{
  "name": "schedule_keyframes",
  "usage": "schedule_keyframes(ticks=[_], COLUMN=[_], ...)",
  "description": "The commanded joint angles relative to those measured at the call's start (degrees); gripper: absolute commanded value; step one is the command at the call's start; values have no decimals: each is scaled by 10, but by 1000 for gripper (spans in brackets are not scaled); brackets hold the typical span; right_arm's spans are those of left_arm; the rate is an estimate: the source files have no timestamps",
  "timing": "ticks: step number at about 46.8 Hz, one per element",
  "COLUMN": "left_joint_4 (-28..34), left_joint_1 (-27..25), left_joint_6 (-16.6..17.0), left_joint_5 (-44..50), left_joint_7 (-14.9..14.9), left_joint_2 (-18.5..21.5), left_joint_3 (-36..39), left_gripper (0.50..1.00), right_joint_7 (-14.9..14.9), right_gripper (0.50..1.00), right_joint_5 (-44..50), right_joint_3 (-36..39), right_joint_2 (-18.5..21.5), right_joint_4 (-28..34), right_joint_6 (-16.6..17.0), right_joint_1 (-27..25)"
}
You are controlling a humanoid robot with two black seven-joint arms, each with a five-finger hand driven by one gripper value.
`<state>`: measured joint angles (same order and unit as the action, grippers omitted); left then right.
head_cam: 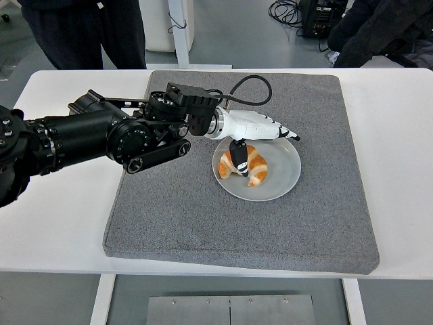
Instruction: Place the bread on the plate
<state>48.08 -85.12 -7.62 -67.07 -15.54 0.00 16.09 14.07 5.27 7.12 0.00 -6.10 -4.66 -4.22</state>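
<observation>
The left arm (pixel 88 135) runs off the picture's left edge, hiding its shoulder. Its thumb (pixel 239 161) covers part of the croissant (pixel 252 164). Two people (pixel 81 27) at the top are cut off above the waist.
</observation>
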Motion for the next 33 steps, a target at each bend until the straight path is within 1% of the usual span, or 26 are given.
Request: schedule_keyframes(ticks=[1, 6, 8, 12, 15, 19, 23, 27, 30, 33], left_joint_4=[31, 63, 66, 66, 66, 62, 55, 24, -14, -41], left_joint_1=[-35, -94, -113, -135, -139, -136, -127, -101, -75, -56], left_joint_6=[-36, -75, -88, -101, -106, -106, -101, -98, -81, -61], left_joint_5=[36, 96, 116, 157, 184, 225, 268, 315, 344, 362], left_joint_7=[3, 6, 7, 9, 18, 52, 103, 139, 157, 159], left_joint_2=[0, 0, 0, 0, 0, 14, 29, 39, 36, 33], left_joint_3=[-4, -4, -4, -12, -22, -44, -70, -106, -141, -175], left_gripper=[1000, 1000, 1000, 1000, 1000, 1000, 1000, 1000, 1000, 1000], right_joint_7=[0, 0, 0, 0, 0, 0, 0, 0, 0, 0], right_gripper=[1000, 1000, 1000, 1000, 1000, 1000, 1000, 1000, 1000, 1000], right_joint_5=[0, 0, 0, 0, 0, 0, 0, 0, 0, 1], right_joint_3=[0, 0, 0, 0, 1, 0, -1, -1, -1, -1], right_joint_2=[0, 0, 0, 0, 0, 0, 0, 0, 0, 0], right_joint_4=[0, -1, -3, -4, -4, -1, 0, 1, 2, 2], right_joint_6=[0, 0, 0, 0, 0, 0, -1, -1, -2, -2], right_joint_1=[0, 0, -1, -1, 0, 0, 0, -1, -2, -2])
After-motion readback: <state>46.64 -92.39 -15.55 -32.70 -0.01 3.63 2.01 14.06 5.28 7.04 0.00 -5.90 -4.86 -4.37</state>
